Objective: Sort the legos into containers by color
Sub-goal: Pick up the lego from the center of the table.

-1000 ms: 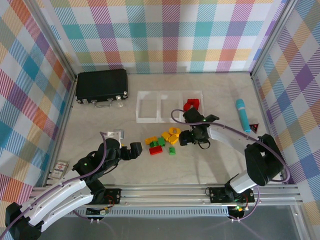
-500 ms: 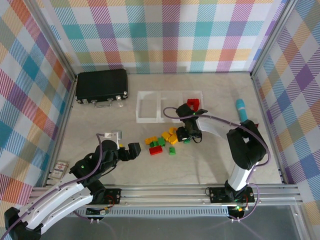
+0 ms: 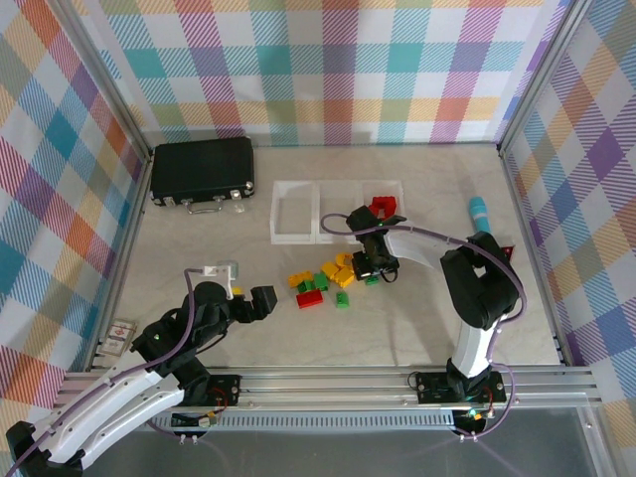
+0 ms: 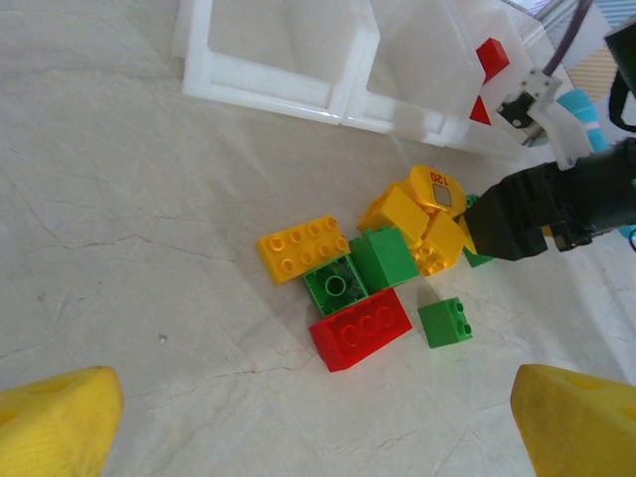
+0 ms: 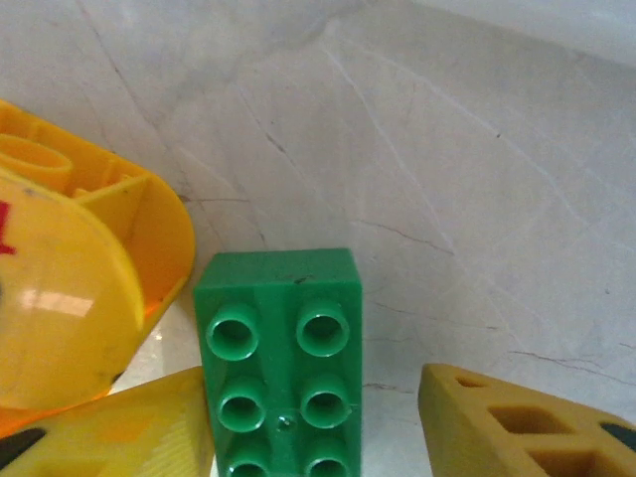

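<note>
legos [image 3: 324, 279] heaped before containers [image 3: 318, 214], red legos [image 3: 383, 207] inside

The left pincer [image 4: 318, 427] hangs wide open, its yellow fingertips [image 4: 55, 422] at the lower corners, over a bench [image 4: 119, 199] where red, green and yellow legos [image 4: 383, 258] lie heaped, the right pincer [image 4: 477, 234] against their right edge, the white containers [image 4: 263, 84] beyond, red bricks [image 4: 489, 58] in one

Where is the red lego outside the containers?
In the left wrist view, the red lego lies at the pile's near edge, beside an upturned green brick.
</note>
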### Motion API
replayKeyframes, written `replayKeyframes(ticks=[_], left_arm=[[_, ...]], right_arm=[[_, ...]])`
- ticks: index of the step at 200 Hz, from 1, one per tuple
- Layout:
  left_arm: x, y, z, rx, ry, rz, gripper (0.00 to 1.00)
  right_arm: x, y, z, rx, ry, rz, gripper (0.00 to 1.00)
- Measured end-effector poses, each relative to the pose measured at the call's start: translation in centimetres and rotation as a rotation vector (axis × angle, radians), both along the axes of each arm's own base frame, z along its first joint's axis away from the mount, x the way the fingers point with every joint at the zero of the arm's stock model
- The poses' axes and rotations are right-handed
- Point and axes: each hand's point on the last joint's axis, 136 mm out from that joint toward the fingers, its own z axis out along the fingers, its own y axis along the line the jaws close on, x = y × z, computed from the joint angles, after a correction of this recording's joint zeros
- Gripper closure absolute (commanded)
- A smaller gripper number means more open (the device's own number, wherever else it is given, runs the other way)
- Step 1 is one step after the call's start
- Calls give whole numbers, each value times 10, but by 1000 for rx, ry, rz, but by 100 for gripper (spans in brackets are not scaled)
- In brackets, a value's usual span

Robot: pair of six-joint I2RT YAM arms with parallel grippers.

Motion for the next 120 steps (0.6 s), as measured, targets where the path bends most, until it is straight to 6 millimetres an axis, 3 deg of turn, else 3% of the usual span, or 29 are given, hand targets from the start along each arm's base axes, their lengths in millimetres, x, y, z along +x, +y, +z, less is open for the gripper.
replayKeyframes(ticks=[56, 85, 100, 120], left_arm=[[-5, -7, 0, -5, 6, -51, 0], [-5, -7, 0, -5, 6, -55, 0], [-5, -7, 0, -5, 6, -55, 0], [-5, -7, -1, -2, 8, -54, 0]], right_arm=[[1, -2, -1, -11, -2, -2, 66], [2, -1, 3, -9, -4, -3, 68], [2, 0, 13, 0, -15, -2, 69], [11, 6, 45, 39, -70, -2, 69]])
